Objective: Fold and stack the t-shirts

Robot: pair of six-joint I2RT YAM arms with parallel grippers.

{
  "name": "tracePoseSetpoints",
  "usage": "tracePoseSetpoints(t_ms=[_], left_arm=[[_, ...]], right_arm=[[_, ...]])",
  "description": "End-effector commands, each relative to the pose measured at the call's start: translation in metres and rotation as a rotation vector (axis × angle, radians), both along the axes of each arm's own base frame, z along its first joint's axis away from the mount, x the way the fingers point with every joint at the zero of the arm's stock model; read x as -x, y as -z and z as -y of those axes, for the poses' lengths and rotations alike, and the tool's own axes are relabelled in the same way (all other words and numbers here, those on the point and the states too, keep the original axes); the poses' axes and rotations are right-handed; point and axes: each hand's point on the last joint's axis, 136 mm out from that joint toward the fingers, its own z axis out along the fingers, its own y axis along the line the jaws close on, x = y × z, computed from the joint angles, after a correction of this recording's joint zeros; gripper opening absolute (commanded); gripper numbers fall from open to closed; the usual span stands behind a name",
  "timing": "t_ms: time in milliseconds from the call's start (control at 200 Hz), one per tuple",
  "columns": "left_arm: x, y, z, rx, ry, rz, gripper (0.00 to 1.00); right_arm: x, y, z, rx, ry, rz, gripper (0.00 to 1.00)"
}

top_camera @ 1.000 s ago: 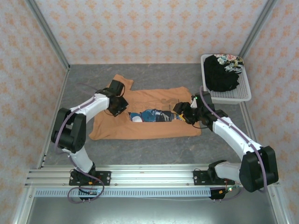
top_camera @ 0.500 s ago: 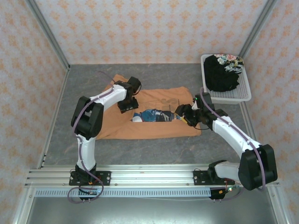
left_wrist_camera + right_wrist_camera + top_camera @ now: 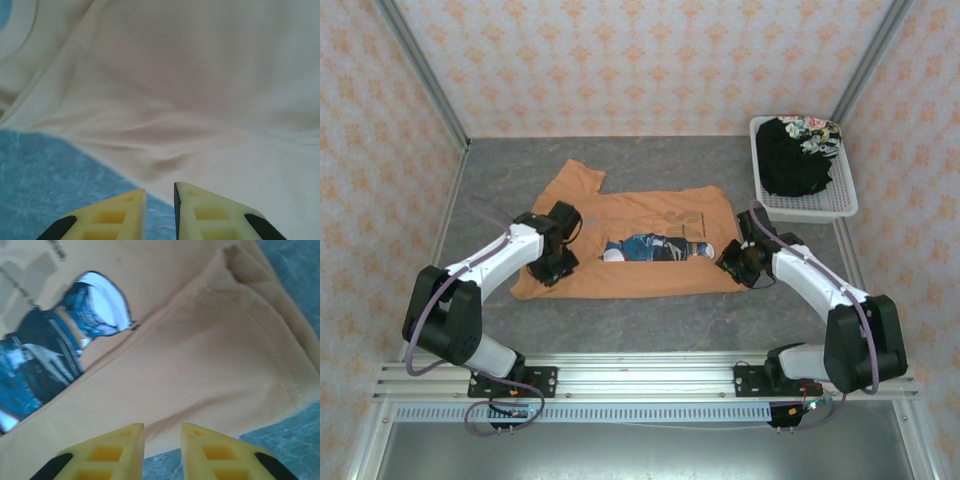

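Top external: the orange t-shirt (image 3: 620, 285) is spread across the middle of the tabletop (image 3: 650, 325). Its near strip is turned over, so the print (image 3: 655, 247) is partly covered. The black t-shirt (image 3: 790, 165) is heaped in the white basket (image 3: 842, 210) at the far right corner. The left claw (image 3: 552, 268) is set at the orange t-shirt's near left corner and the right claw (image 3: 732, 262) at its near right corner. The step in hand is judged to be a two-armed fold of the near edge. It would be done well if every layer were caught at both corners and both were lifted level, so that the crease is kept straight. The tabletop is covered in grey, stone-patterned sheet. It is closed in by walls (image 3: 640, 60) papered in a pale orange motif, with an aluminium rail (image 3: 640, 380) along the near edge.

Left wrist: the left claw (image 3: 160, 197) is drawn nearly together, with a narrow slit left between its fingers. The cloth's edge lies just ahead of the tips, with bare tabletop (image 3: 50, 175) beside it. No cloth is pinched.

Right wrist: the right claw (image 3: 162, 440) is likewise narrowed to a slit at the edge of the layered flap (image 3: 225, 355). Nothing is gripped here either.
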Motion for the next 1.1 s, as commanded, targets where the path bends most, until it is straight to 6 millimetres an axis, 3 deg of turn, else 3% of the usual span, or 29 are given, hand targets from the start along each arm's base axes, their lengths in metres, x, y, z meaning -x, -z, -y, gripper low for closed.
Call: tracePoseSetpoints(t_ms=[0,370,605,761,941,1096], left_arm=[[0.021,0.008,-0.018,-0.008,-0.112,-0.045,0.21],[0.001,0.040,-0.089,-0.159,-0.107,-0.122,0.18],[-0.028,0.029,-0.122,-0.260,-0.043,-0.129,0.15],[-0.037,0.020,-0.135,-0.305,-0.007,-0.132,0.14],[-0.032,0.029,-0.137,-0.293,0.016,-0.185,0.11],[-0.012,-0.002,-0.127,-0.240,-0.048,-0.083,0.16]], right_arm=[[0.017,0.018,0.019,0.098,0.017,-0.106,0.24],[0.041,0.050,0.054,0.268,-0.042,-0.280,0.19],[0.045,0.061,0.068,0.357,-0.104,-0.352,0.16],[0.043,0.063,0.074,0.397,-0.135,-0.363,0.13],[0.038,0.061,0.068,0.367,-0.144,-0.344,0.12],[0.030,0.048,0.067,0.365,-0.145,-0.301,0.12]])
